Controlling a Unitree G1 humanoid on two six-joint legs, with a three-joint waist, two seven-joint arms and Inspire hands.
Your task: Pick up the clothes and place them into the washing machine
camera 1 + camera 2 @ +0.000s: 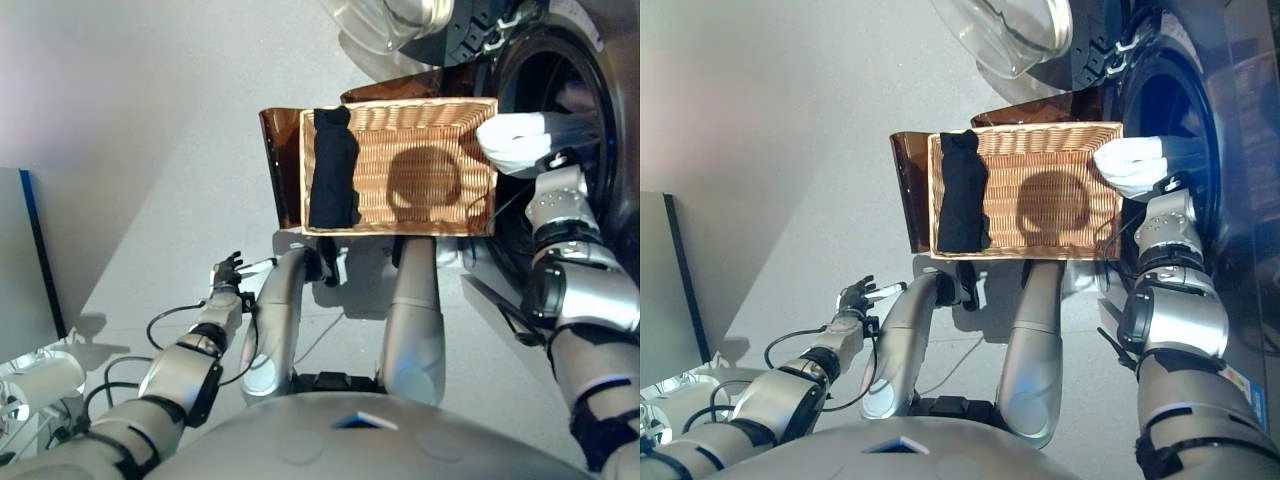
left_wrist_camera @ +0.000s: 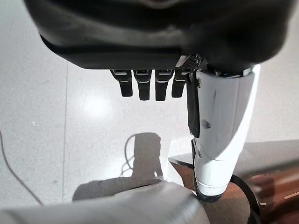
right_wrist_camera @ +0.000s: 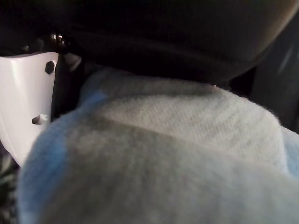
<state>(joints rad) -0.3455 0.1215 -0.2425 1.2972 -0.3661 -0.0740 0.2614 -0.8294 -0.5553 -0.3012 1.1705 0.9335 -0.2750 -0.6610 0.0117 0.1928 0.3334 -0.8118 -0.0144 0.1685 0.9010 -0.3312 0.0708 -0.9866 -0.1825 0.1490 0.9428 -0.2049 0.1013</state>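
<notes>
A white cloth [image 1: 515, 140] hangs at the mouth of the washing machine drum [image 1: 560, 85], past the basket's right end. My right hand [image 1: 563, 160] holds it from below, mostly hidden by it; in the right wrist view the cloth [image 3: 163, 154] fills the space under the palm [image 3: 163, 37]. A dark garment [image 1: 333, 170] lies along the left end of the wicker basket [image 1: 400, 231]. My left hand [image 1: 228, 270] hangs low at the left over the floor, its fingers [image 2: 145, 86] straight and holding nothing.
The washer's glass door [image 1: 390, 25] stands open above the basket. A brown stand [image 1: 280, 165] bears the basket. A blue-edged panel [image 1: 30, 250] and a white cylinder [image 1: 40, 385] stand at the far left.
</notes>
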